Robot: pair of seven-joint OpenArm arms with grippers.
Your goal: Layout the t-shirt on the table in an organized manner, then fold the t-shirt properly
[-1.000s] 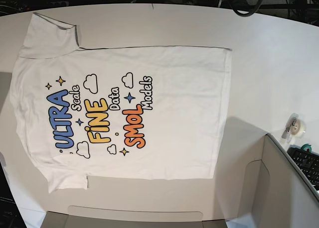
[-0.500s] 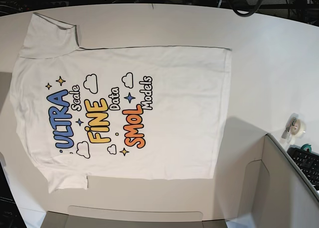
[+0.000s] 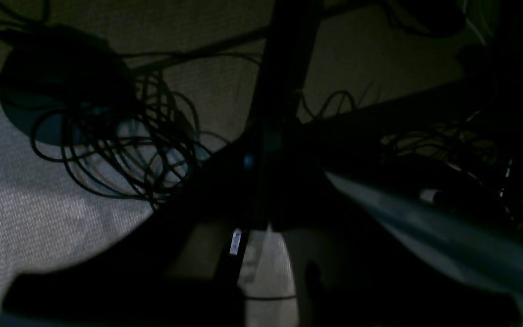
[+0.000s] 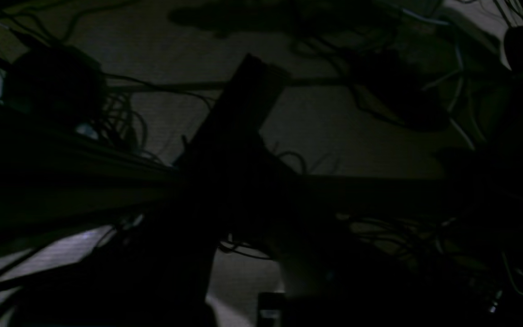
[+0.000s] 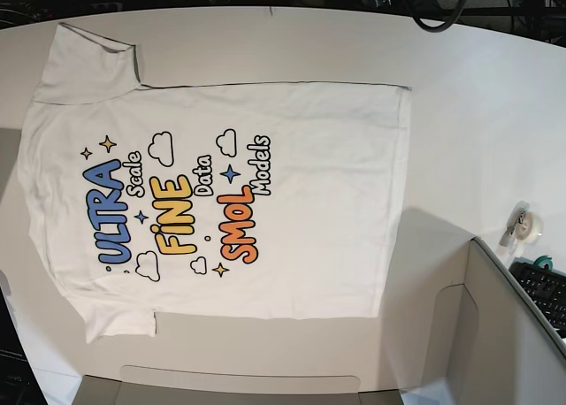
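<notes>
Both tools are partly showing at the top edge of the base view. Left one is pressed together with nothing seen in it; the right one is pressed together too, and both wrist views are showing only dark shapes and tangled cables [image 3: 120,141]. Only the base view is showing the t-shirt [image 5: 265,202], lying flat and spread out, print up, on the white bench [image 5: 478,113]. One sleeve is pointing toward the far edge. A keyboard [image 5: 544,290] is sitting beside a grey panel [image 5: 495,334] nearby.
</notes>
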